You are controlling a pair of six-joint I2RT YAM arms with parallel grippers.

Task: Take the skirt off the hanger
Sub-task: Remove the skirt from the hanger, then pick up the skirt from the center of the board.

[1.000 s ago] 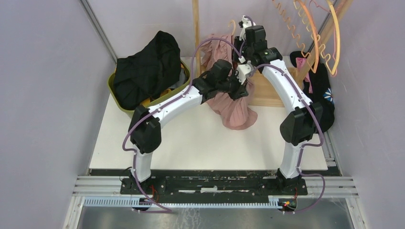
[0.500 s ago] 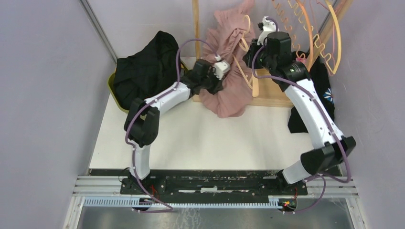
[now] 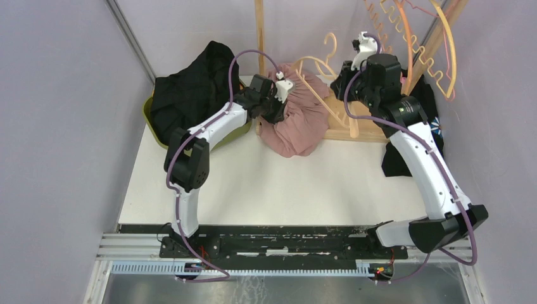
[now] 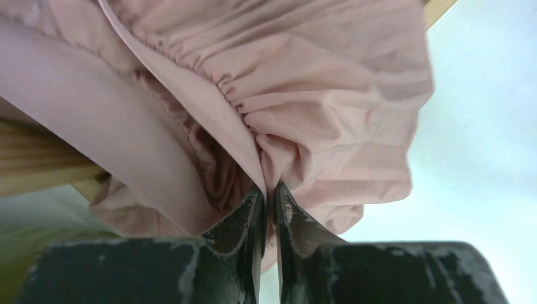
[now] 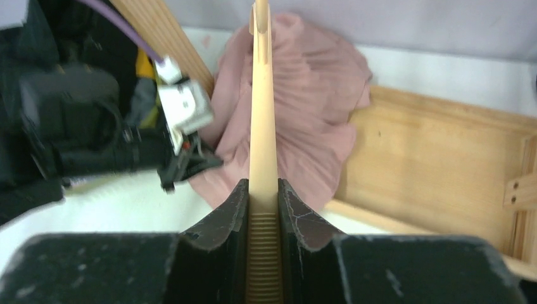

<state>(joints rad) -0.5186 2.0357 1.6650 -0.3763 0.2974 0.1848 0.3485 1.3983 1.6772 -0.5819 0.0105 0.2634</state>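
Skirt (image 3: pixel 297 123) lower than before, in left claw (image 4: pixel 267 199); hanger (image 5: pixel 263 126) in right claw (image 5: pixel 262 196).

Lilac walls (image 3: pixel 57 126), white table (image 3: pixel 266 183), wooden rack (image 3: pixel 259 38)

You have a plain dusty pink skirt (image 4: pixel 329 95), darker in its gathered folds. The hanger (image 5: pixel 262 126) is pale cream. Your arms (image 3: pixel 218 123) are white with black joints and purple cables (image 3: pixel 233 69). The heap of clothes (image 3: pixel 193 95) is black and its basket (image 3: pixel 149 111) olive green. The spare hangers (image 3: pixel 415 44) are orange, the rack (image 3: pixel 259 31) light wood and the table (image 3: pixel 266 183) white.
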